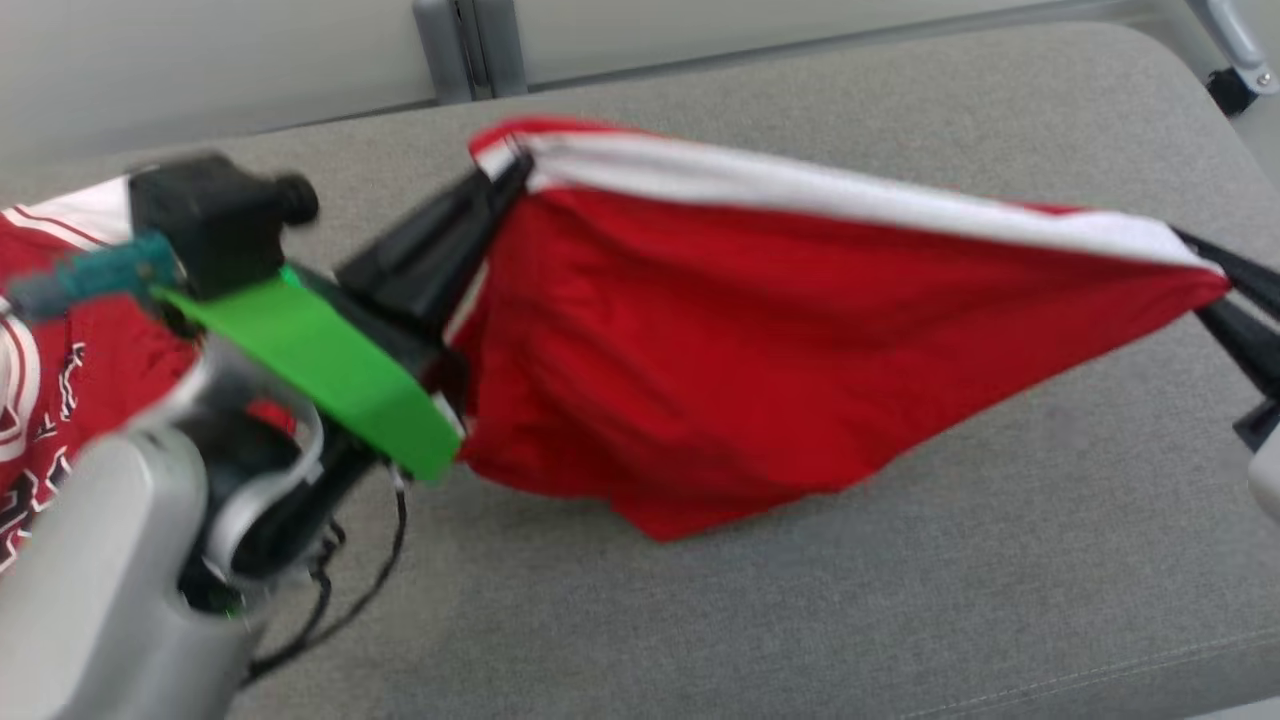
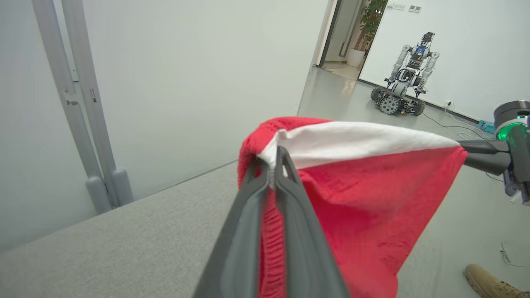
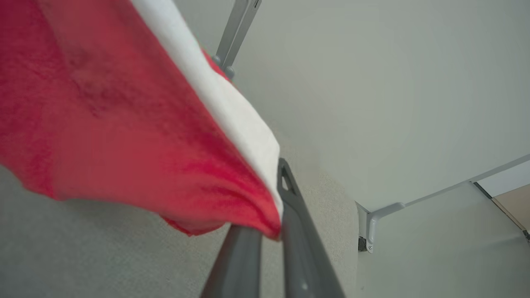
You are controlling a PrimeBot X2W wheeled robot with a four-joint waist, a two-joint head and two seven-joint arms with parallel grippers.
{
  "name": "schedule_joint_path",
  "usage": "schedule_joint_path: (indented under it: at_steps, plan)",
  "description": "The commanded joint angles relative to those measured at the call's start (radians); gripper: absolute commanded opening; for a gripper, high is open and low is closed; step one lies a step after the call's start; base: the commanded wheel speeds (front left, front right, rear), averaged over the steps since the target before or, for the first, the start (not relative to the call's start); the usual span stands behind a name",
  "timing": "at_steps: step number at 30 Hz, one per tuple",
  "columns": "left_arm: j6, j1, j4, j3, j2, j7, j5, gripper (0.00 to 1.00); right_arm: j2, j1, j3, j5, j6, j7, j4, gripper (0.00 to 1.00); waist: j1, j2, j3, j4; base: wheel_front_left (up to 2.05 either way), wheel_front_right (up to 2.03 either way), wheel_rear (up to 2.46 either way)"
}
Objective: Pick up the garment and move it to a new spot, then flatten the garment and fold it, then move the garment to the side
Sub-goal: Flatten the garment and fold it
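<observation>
A red garment (image 1: 760, 350) with a white band along its top edge hangs stretched in the air above the grey cushioned surface (image 1: 900, 600). My left gripper (image 1: 510, 170) is shut on its left corner; the left wrist view has the cloth (image 2: 352, 198) pinched between the dark fingers (image 2: 285, 182). My right gripper (image 1: 1215, 275) is shut on the right corner, and the right wrist view shows the garment (image 3: 124, 136) draping leftward from the fingers (image 3: 290, 194). The cloth sags to a point in the middle, just above the surface.
Another red and white printed garment (image 1: 50, 370) lies at the far left of the surface. Grey frame posts (image 1: 470, 45) stand behind. In the left wrist view another robot (image 2: 403, 78) stands across the room, and a person's brown shoe (image 2: 488, 283) is on the floor.
</observation>
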State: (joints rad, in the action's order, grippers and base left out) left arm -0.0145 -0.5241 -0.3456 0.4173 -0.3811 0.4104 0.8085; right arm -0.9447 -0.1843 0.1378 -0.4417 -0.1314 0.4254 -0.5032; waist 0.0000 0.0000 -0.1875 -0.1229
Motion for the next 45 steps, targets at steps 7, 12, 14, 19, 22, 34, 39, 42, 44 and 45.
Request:
schedule_joint_path:
  at_steps: [7, 12, 14, 19, 22, 34, 39, 42, 44, 45]
  plan:
    - [-0.021, -0.453, 0.278, -0.047, 0.031, 0.041, -0.061, 0.0, 0.055, -0.552, 0.205, -0.055, 0.002, -0.007, 0.214, 0.0, 0.0, 0.0, -0.425, 0.024, 0.0, 0.0, 0.0]
    - [-0.054, -0.711, 0.528, -0.056, 0.084, -0.127, -0.162, 0.0, 0.242, -0.957, 0.328, 0.08, 0.002, -0.097, 0.5, 0.0, 0.0, 0.0, -0.501, 0.02, 0.0, 0.0, 0.0]
    - [-0.066, -0.807, 0.619, -0.055, 0.102, -0.22, -0.203, 0.0, 0.321, -1.1, 0.339, 0.177, 0.002, -0.174, 0.615, 0.0, 0.0, 0.0, -0.525, 0.016, 0.0, 0.0, 0.0]
    - [-0.09, -0.946, 0.797, -0.046, 0.136, -0.45, -0.273, 0.0, 0.473, -1.31, 0.297, 0.459, 0.002, -0.409, 0.823, 0.0, 0.0, 0.0, -0.583, 0.002, 0.0, 0.0, 0.0]
    - [-0.105, -0.92, 0.887, -0.029, 0.142, -0.577, -0.284, 0.0, 0.534, -1.275, 0.265, 0.585, 0.002, -0.532, 0.91, 0.0, 0.0, 0.0, -0.572, -0.003, 0.0, 0.0, 0.0]
    - [-0.117, -0.215, 0.851, 0.074, 0.139, -0.671, -0.224, 0.0, 0.54, -0.673, 0.357, 0.67, 0.002, -0.69, 0.948, 0.0, 0.0, 0.0, -0.363, 0.033, 0.0, 0.0, 0.0]
    - [-0.112, 0.041, 0.743, 0.052, 0.146, -0.67, -0.231, 0.0, 0.467, -0.452, 0.363, 0.614, 0.002, -0.69, 0.839, 0.0, 0.0, 0.0, -0.229, 0.062, 0.0, 0.0, 0.0]
    - [-0.101, 0.159, 0.687, 0.058, 0.144, -0.671, -0.228, 0.0, 0.432, -0.34, 0.358, 0.583, 0.002, -0.691, 0.777, 0.0, 0.0, 0.0, -0.151, 0.074, 0.0, 0.0, 0.0]
    - [-0.09, 0.235, 0.642, 0.059, 0.132, -0.664, -0.208, 0.0, 0.399, -0.272, 0.354, 0.557, 0.002, -0.691, 0.735, 0.0, 0.0, 0.0, -0.101, 0.081, 0.0, 0.0, 0.0]
    - [-0.087, 0.275, 0.611, 0.063, 0.123, -0.654, -0.201, 0.0, 0.382, -0.238, 0.348, 0.537, 0.002, -0.691, 0.707, 0.0, 0.0, 0.0, -0.073, 0.085, 0.0, 0.0, 0.0]
